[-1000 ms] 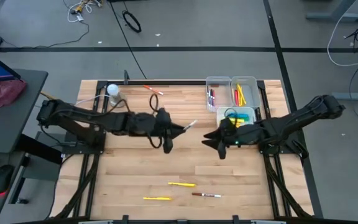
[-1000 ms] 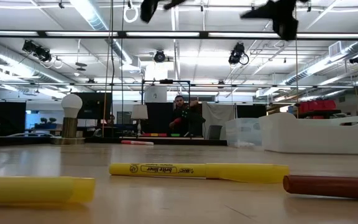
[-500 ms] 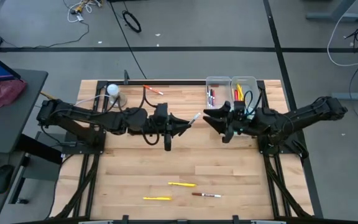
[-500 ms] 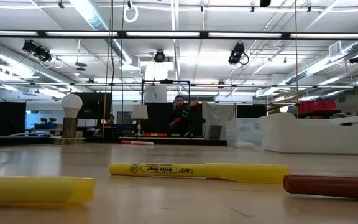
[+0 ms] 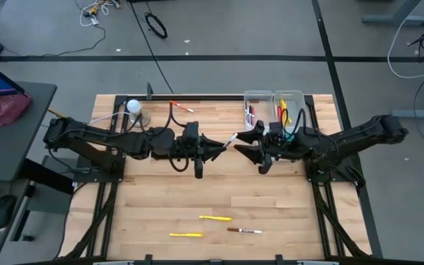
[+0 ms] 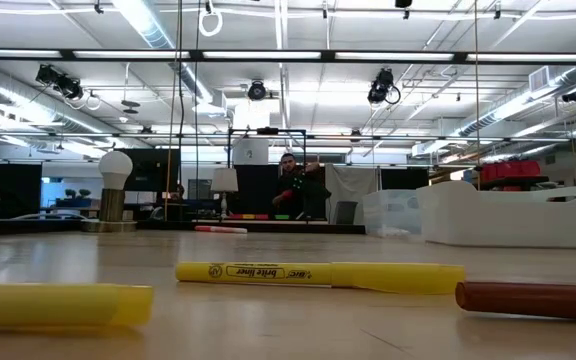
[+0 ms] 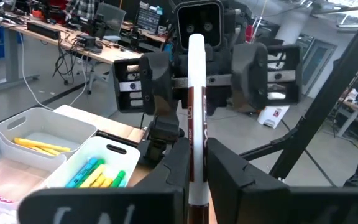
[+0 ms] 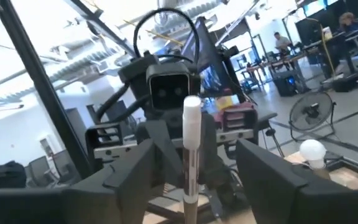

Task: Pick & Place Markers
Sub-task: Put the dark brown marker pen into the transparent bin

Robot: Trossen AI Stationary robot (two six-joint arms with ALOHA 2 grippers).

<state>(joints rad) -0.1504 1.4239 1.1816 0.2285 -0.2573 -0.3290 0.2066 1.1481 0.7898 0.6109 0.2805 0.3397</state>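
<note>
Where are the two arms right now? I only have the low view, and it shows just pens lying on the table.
Observer: Both meet mid-table, tips facing each other. The left gripper is shut on a white marker.
Operator: And the right one?
Observer: The right gripper is open, its fingers on either side of that marker's free end.
Operator: Where are the bins?
Observer: The clear bins sit at the far edge by the right arm, with sorted markers inside.

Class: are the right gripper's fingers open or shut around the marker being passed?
Open: the right gripper has its fingers spread either side of the white marker, not touching.
</note>
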